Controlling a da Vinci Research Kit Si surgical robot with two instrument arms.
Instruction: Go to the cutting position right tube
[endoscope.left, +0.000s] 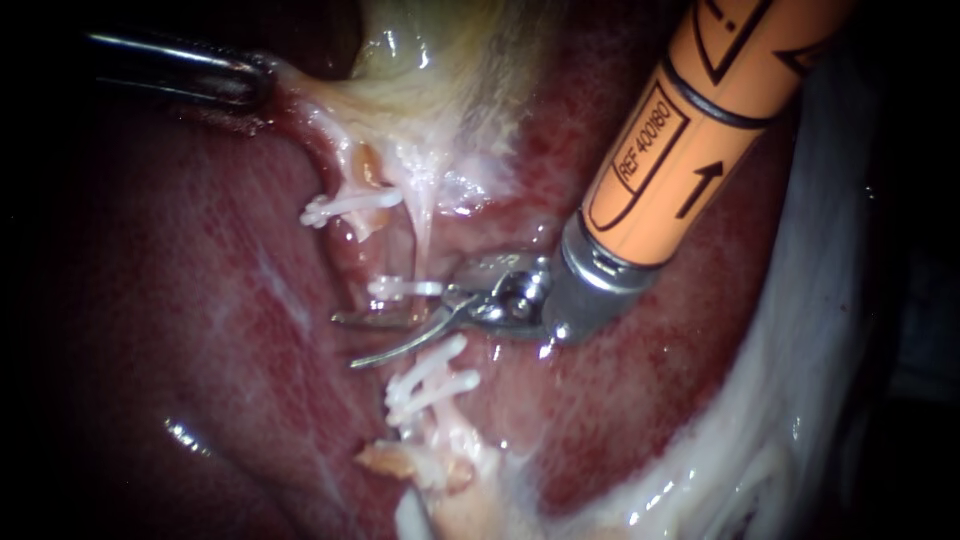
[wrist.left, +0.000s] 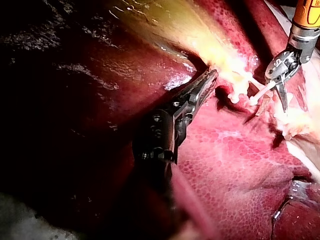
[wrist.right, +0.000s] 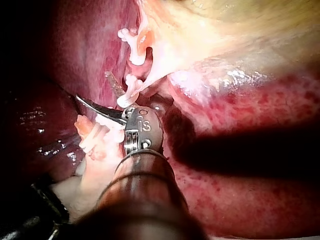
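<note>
The right instrument (endoscope.left: 345, 340), on an orange shaft with a metal wrist, comes in from the upper right and ends in two thin curved blades. Its jaws stand released, with a clear gap between them, and they point across the clipped tube (endoscope.left: 424, 232). This pale tube hangs down from the gallbladder (endoscope.left: 440, 80) over the red liver (endoscope.left: 200, 330). The open blades sit between a single white clip (endoscope.left: 405, 288) just above them and a cluster of white clips (endoscope.left: 430, 385) just below. The upper blade lies close under the single clip. I cannot tell whether tube tissue actually lies inside the gap or only behind it. Another white clip (endoscope.left: 350, 205) sits higher up, on a neighbouring strand with orange-tinged tissue. The left instrument (endoscope.left: 262, 85), dark and slender, enters from the upper left. Its jaws are clenched on the pale edge of the gallbladder, and the tissue there is drawn out taut toward its tip. The two instruments are well apart.
</note>
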